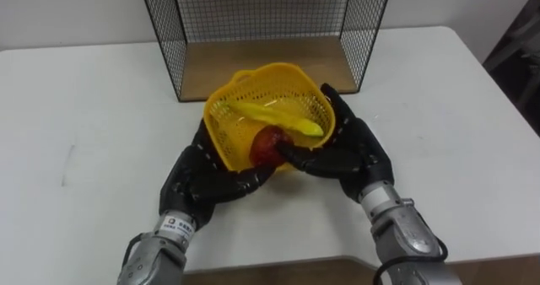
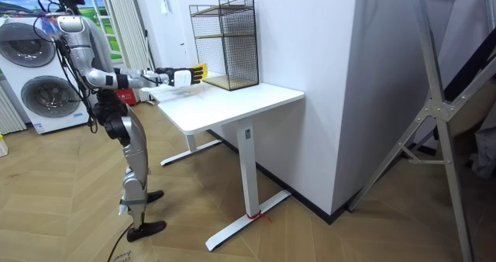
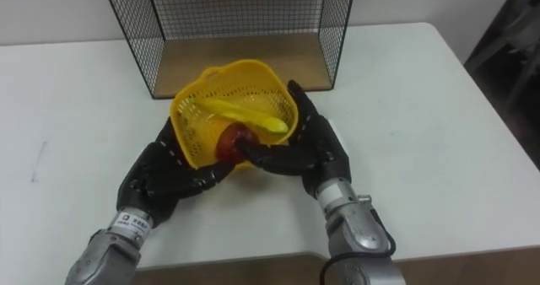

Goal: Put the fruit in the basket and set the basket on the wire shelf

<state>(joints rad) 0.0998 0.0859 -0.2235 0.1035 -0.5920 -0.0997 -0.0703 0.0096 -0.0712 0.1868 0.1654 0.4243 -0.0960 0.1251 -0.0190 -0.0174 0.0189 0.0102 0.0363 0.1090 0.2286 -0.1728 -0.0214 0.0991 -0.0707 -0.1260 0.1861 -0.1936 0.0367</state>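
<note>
**Left eye view: fruit is in, and the carry to the shelf is the step in hand**

Both pieces of fruit lie inside the yellow basket: the banana across the middle and the red apple against the near wall. Judging by that, the loading step is done and the placing step is under way.

The basket sits between the two hands, tipped with its mouth toward the robot, just in front of the wire shelf. The left hand presses in from the lower left, its fingers extended and spread against the underside. The right hand cups the opposite wall, with its fingers straight up along the mesh and its thumb lying across the front with its tip against the apple. Neither hand curls round the rim, so this is a squeeze between two flat hands.

In the room view the robot stands at the end of the white surface with its arms held out, and the basket appears to be just clear of the top.

The next move probably calls for levelling the basket so the apple does not roll out. After that, both hands would go forward together, with even pressure, through the shelf's open front onto its wooden floor.
</note>
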